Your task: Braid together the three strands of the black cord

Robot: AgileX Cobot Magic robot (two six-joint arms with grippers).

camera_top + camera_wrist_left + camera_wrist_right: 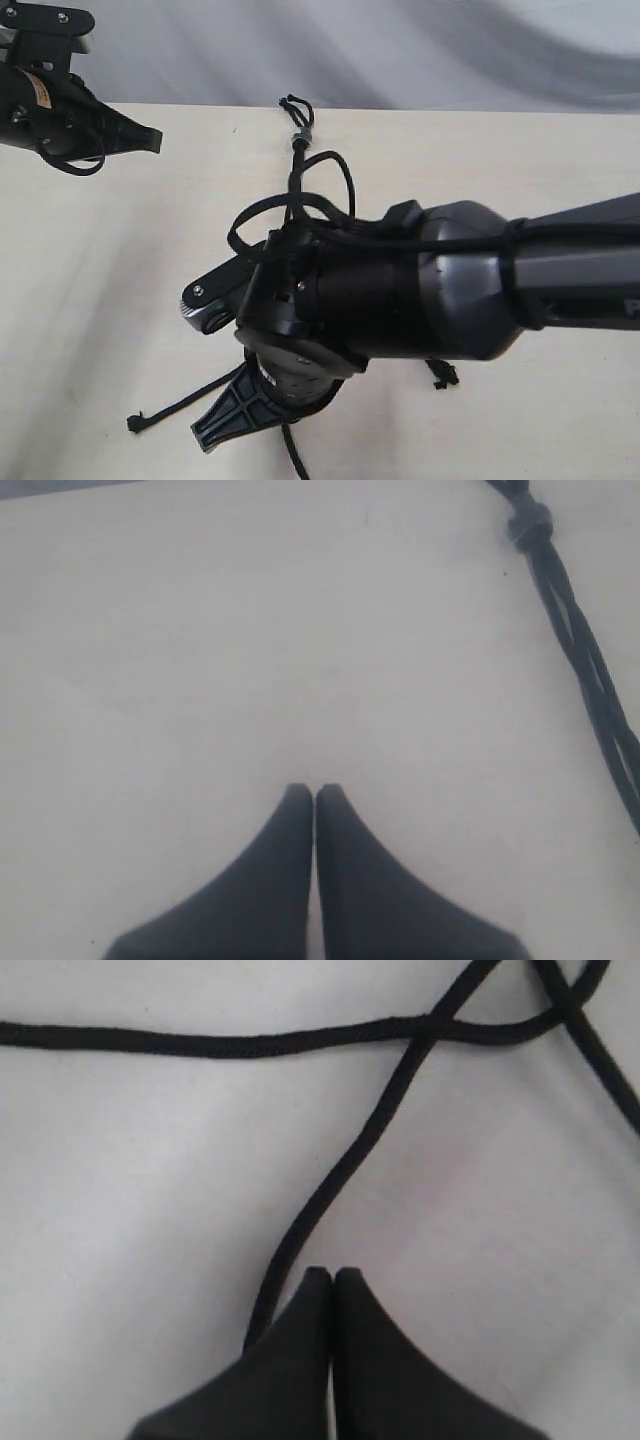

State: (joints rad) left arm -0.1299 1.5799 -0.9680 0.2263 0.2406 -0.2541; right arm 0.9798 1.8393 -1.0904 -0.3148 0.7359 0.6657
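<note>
The right pincer [332, 1278] is clenched, tips pressed together with nothing seen between them. One strand [340, 1165] of the black cord [585, 650] runs along the outer edge of one finger and slips out of sight beneath it. Farther ahead it crosses another strand on the counter [150, 1210]. The left pincer [314, 792] is clenched too and empty, well apart from the cord's grey band [530, 525], which lies ahead of it, off toward the right arm.

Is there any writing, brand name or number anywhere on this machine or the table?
No text can be read in any view.
Tan sticker on the left arm: too small and blurred to read.
</note>
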